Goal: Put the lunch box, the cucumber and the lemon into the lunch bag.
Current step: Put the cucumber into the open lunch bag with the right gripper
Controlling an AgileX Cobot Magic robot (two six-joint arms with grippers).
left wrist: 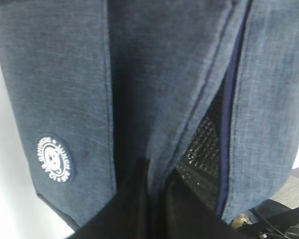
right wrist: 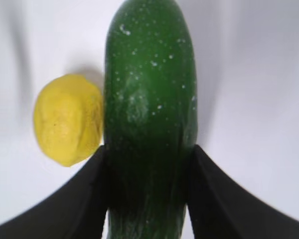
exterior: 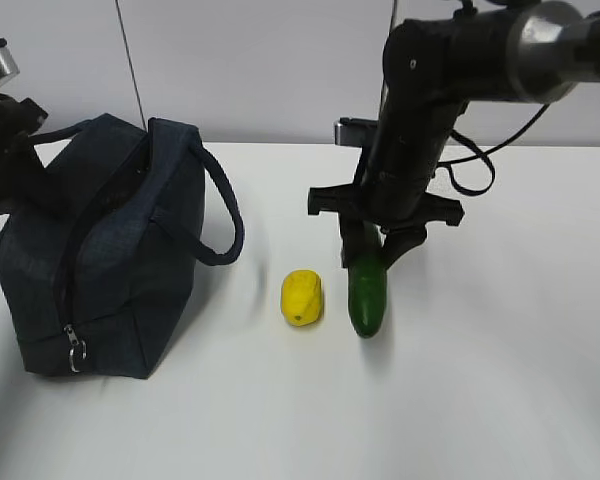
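White table (exterior: pixel 500 400), right claw (right wrist: pixel 148 199) clamped around cucumber (right wrist: pixel 149 99) beside lemon (right wrist: pixel 67 119).

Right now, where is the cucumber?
In the exterior view the cucumber is held just off the white table, right of centre, just right of the lemon, with the right gripper closed around its far end.

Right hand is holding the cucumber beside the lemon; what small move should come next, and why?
Probably a short straight lift. The right hand has a finger pressed to each side of the cucumber, which is just off the table, and the lemon sits close beside it, so rising clear before heading toward the lunch bag avoids knocking it.
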